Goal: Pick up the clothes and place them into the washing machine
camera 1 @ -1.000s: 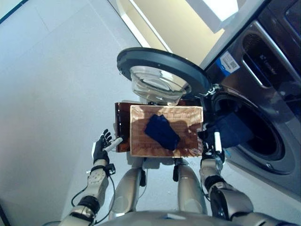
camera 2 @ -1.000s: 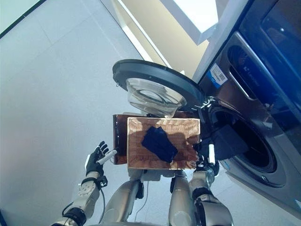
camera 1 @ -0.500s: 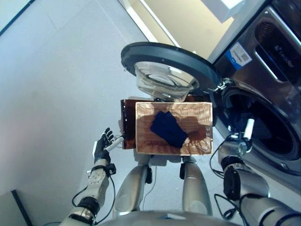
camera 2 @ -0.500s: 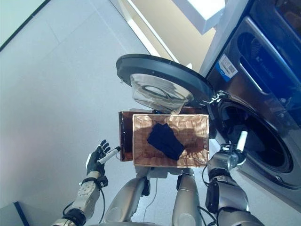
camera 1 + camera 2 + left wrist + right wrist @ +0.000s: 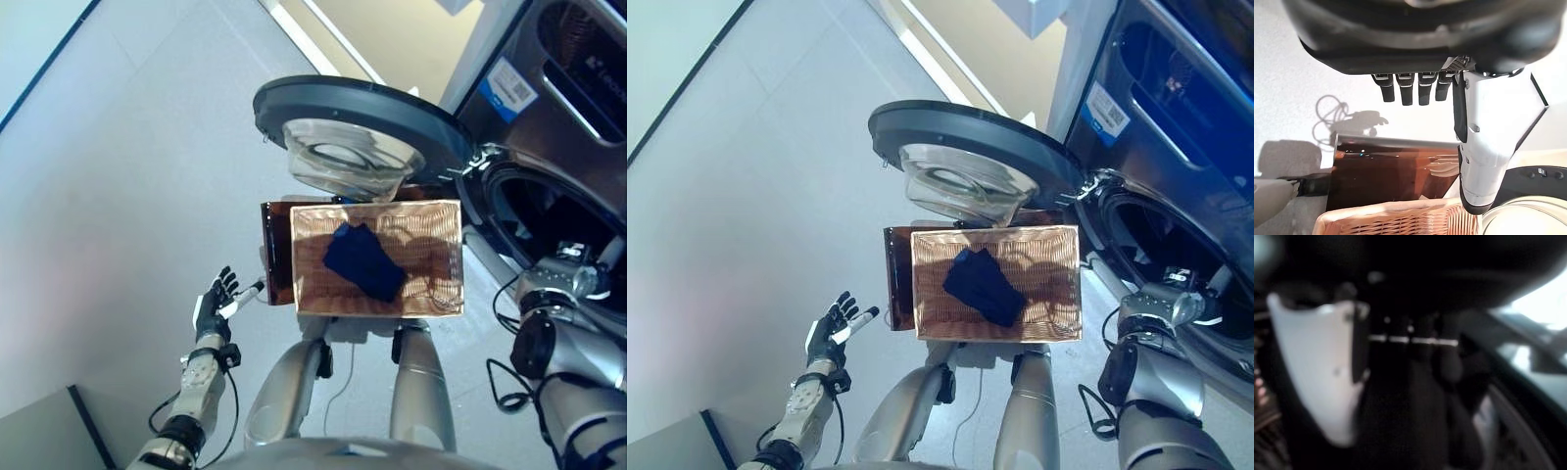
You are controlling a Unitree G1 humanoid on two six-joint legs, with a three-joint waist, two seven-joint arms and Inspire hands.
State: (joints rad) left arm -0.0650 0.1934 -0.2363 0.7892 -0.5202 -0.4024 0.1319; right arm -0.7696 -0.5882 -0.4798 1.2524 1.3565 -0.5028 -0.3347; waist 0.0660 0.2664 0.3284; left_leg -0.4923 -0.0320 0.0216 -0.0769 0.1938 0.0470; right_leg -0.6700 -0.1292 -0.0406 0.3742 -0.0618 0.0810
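Right wrist view shows the right hand (image 5: 1400, 362) with dark cloth (image 5: 1415, 431) bunched right under its fingers, the white-covered thumb alongside — it looks as if the hand has that garment in its grip, though the picture is murky and I cannot be sure how tightly the fingers close. From the head cameras the right arm reaches into the drum opening of the washing machine (image 5: 1176, 245), and the hand itself is hidden inside. A second dark blue garment (image 5: 364, 262) lies in the middle of the wicker basket (image 5: 446, 294), well apart from both hands. The basket sits on a brown stand (image 5: 276, 257) just under the open round door (image 5: 362, 113) with its glass bowl. The left hand (image 5: 213, 305) hovers beside the stand's edge, fingers spread and straight, holding nothing.

A second ago the right hand was outside the machine, at the basket's corner by the drum mouth, with a dark blue garment in it; half a second ago it was at the drum's rim — now it is inside. The left hand has kept its place.
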